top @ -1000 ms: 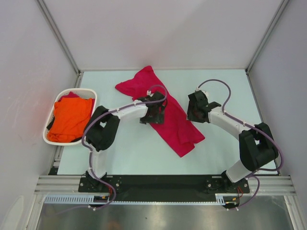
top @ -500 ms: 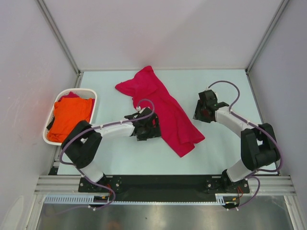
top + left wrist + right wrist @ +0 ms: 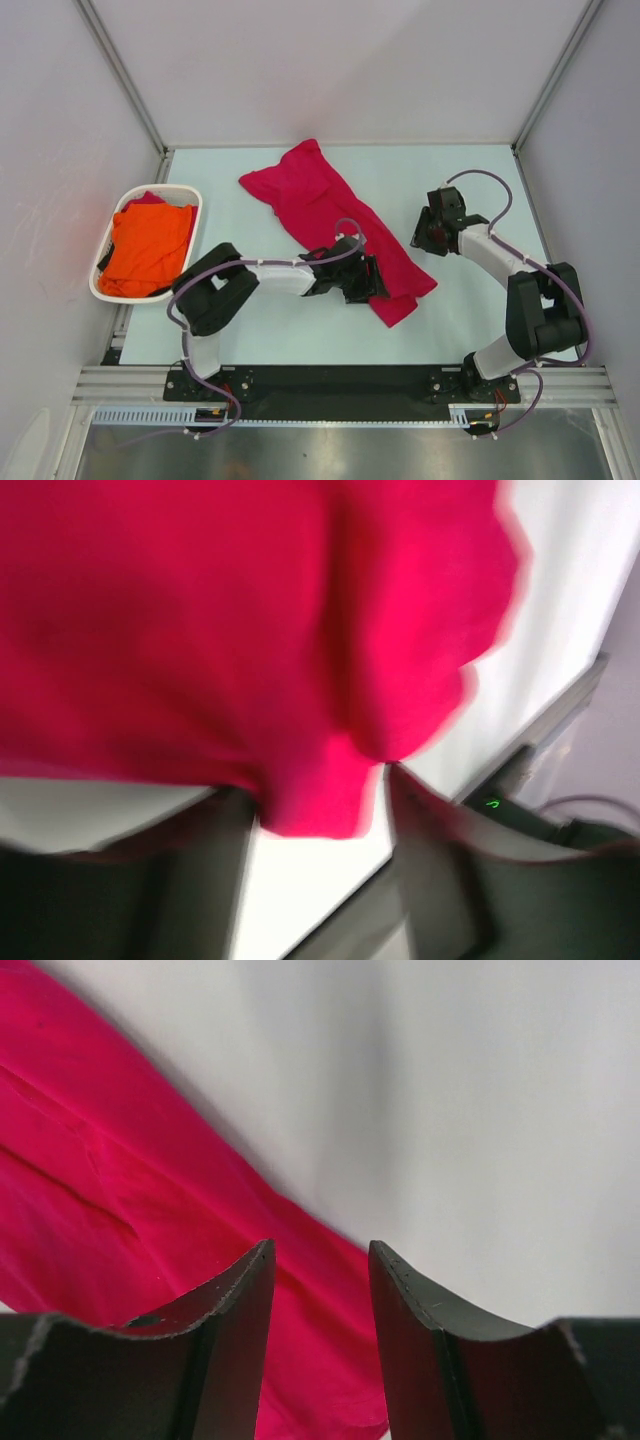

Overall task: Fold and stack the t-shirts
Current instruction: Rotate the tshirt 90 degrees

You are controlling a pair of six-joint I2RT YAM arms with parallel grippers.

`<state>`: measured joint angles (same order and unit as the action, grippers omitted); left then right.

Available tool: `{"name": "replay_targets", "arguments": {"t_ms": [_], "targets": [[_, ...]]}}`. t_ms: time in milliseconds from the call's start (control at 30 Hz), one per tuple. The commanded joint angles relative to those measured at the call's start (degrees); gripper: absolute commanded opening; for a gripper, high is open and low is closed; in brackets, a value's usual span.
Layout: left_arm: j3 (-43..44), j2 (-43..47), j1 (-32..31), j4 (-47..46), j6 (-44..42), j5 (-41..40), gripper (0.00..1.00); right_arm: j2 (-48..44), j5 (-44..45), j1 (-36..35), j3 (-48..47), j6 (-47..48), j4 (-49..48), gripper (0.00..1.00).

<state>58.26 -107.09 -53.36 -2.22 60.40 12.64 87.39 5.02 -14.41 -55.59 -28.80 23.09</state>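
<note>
A crimson t-shirt lies stretched out diagonally across the middle of the table. My left gripper is at the left edge of its near end. In the blurred left wrist view the jaws of this gripper stand open, with a hanging corner of the crimson t-shirt between the fingertips. My right gripper hovers just right of the shirt, open and empty. The right wrist view shows the shirt's edge below and left of this gripper. An orange t-shirt lies bundled in the basket.
The white oval basket stands at the table's left edge, with a bit of dark red cloth showing at its far end. Grey walls close the table in on the left, back and right. A black rail runs along the near edge.
My left gripper swept from the shirt's middle toward its near end, and that end shifted slightly right. The right gripper drew back a little to the right.
</note>
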Motion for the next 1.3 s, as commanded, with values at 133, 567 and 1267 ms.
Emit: {"name": "replay_targets", "arguments": {"t_ms": [133, 567, 1267], "targets": [[-2.18, -5.16, -2.62, 9.06, 0.78, 3.45, 0.00, -2.49, -2.47, 2.37, 0.40, 0.32, -2.00, 0.47], [-13.25, 7.59, -2.45, 23.75, 1.12, -6.22, 0.00, -0.38, -4.49, 2.37, 0.49, -0.12, -3.05, 0.46], [-24.97, 42.74, -2.45, 53.51, 9.73, -22.56, 1.00, 3.22, -7.30, 0.35, 0.22, -1.09, -6.30, 0.46]]}}
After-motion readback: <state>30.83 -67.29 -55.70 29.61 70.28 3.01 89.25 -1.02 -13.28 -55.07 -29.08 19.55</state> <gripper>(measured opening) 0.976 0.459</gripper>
